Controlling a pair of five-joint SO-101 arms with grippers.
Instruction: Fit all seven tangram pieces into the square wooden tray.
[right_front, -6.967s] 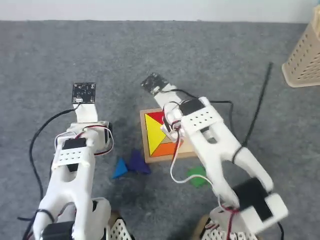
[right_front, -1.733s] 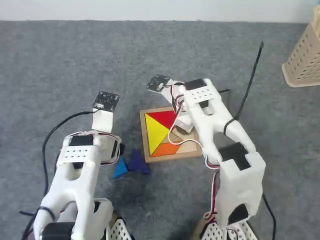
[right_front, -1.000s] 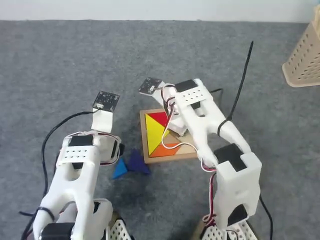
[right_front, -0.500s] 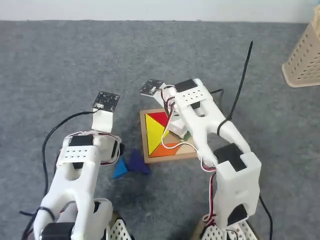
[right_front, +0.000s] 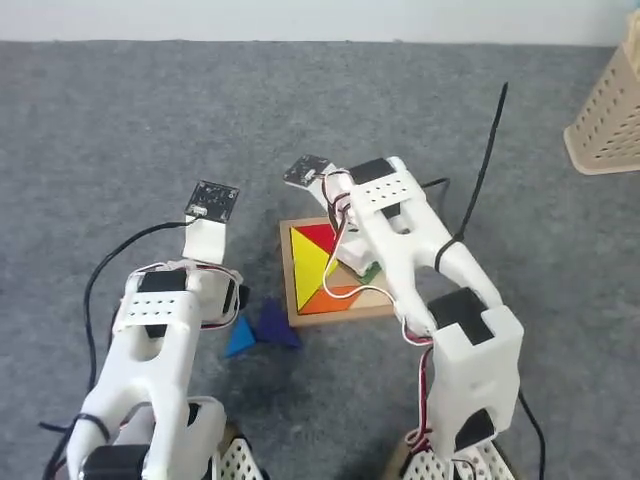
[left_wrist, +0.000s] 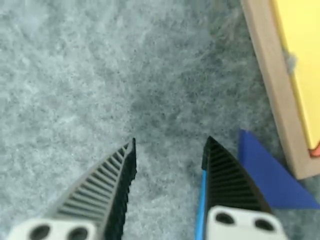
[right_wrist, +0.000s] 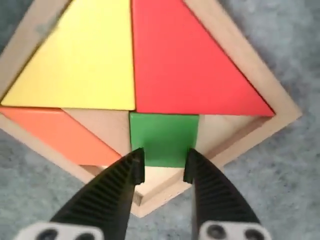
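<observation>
The right gripper's jaws stand a little apart, their tips over the near corners of the green square. The gap is narrower than the square, so they seem not to clamp it. The left gripper's jaws are wide apart over bare carpet, with the blue triangle just beside one finger.

Seven seconds ago the green square lay on the carpet, near and right of the tray. Since then the right arm has carried it over, and it now lies flat in the tray, touching the yellow triangle and the red triangle on their near side. The left arm has shifted slightly right and then kept still.

That puts four pieces in place, counting the orange piece. Bare wood remains around the square, and the blue triangle and a purple piece wait on the carpet left of the tray.

In the high view the right arm covers the tray's right half, so the square's fit there cannot be checked. The purple shape may be one piece or two. I count six pieces for certain.
</observation>
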